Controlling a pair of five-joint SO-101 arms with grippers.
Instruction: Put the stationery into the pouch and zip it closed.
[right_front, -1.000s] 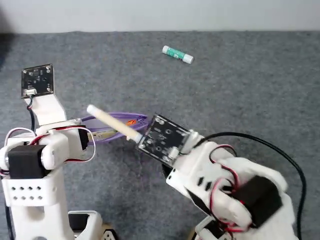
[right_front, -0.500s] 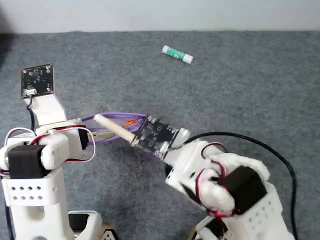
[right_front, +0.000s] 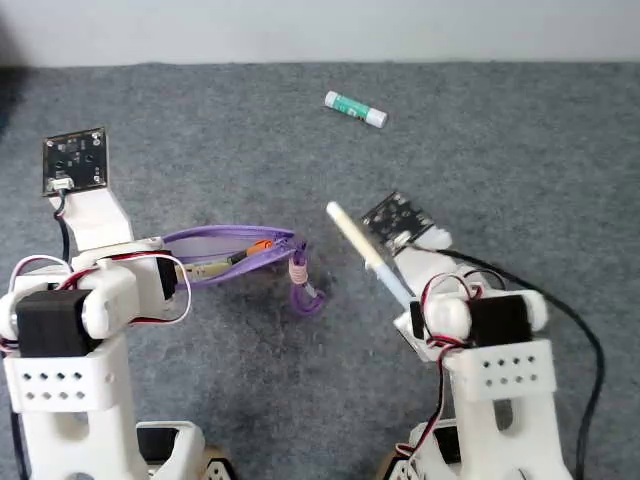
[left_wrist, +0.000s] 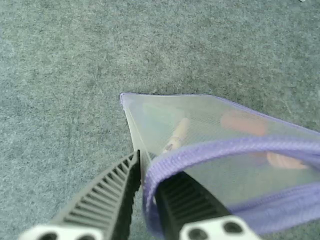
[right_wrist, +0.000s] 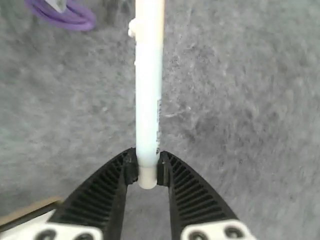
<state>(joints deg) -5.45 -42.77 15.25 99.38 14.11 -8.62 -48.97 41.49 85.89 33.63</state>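
A purple mesh pouch (right_front: 240, 252) lies left of centre with its top gaping; orange and pale items show through its wall (left_wrist: 235, 145). My left gripper (right_front: 198, 267) is shut on the pouch's end seam (left_wrist: 145, 182). The pouch's wrist strap (right_front: 305, 295) trails off its right end. To the right of the pouch, my right gripper (right_front: 400, 290) is shut on the end of a white pen (right_front: 362, 248), which points up and to the left above the mat. In the right wrist view the pen (right_wrist: 148, 80) sticks straight out from between the fingers (right_wrist: 112, 175).
A green and white glue stick (right_front: 355, 109) lies on the grey mat (right_front: 500, 160) at the back, well away from both arms. The purple strap (right_wrist: 65, 14) lies to the left of the pen.
My right arm has drawn back to the right with the pen, from over the pouch's mouth to open mat. The left arm and the pouch have not moved.
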